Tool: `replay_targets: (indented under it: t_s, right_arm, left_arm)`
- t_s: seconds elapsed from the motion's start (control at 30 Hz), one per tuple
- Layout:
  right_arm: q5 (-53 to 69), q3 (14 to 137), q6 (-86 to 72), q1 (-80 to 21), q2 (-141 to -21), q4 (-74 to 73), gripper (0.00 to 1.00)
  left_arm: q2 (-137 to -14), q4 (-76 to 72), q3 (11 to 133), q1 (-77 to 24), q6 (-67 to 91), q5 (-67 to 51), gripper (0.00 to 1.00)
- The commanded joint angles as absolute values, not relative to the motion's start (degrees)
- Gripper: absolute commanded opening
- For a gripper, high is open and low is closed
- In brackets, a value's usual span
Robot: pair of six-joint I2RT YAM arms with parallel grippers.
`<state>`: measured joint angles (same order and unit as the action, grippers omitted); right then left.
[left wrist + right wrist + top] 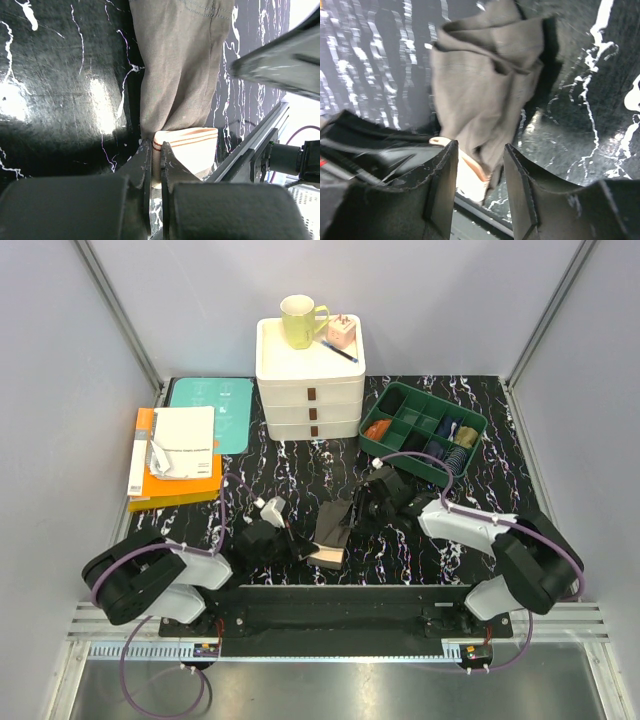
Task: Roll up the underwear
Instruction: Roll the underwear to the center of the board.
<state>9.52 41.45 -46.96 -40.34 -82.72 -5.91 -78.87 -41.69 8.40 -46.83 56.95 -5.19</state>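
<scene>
Left fingers (144, 167) together, right fingers (443, 186) apart

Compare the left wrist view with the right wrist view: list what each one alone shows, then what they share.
Left wrist only: the left gripper shut, pinching the end of the beige striped waistband, with the cloth stretching away fairly smooth.

Right wrist only: the right gripper open, its jaws apart over crumpled, bunched folds of the cloth.

Both: the olive-brown cloth underwear with its beige waistband, lying on the black white-veined table.
</scene>
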Motion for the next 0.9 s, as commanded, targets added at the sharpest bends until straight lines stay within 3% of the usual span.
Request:
replay_targets:
  t_s: [0.0, 0.53, 0.87]
  right_arm:
    - [9.84, 42.80, -47.46, -39.99, -85.51, -3.97, 0.48]
    - [14.59, 43.15, -49.57, -39.99, -86.84, -0.88, 0.47]
    - [9.41, 45.18, -47.64, -40.17, -81.39, -9.67, 0.46]
  left_arm:
    - [-76.91, -38.86, 9.23, -47.90, 54.84, -2.29, 0.00]
    - [-76.29, -36.39, 10.46, -49.57, 54.40, -0.44, 0.00]
    - [-76.29, -35.25, 10.90, -50.01, 54.40, -0.18, 0.00]
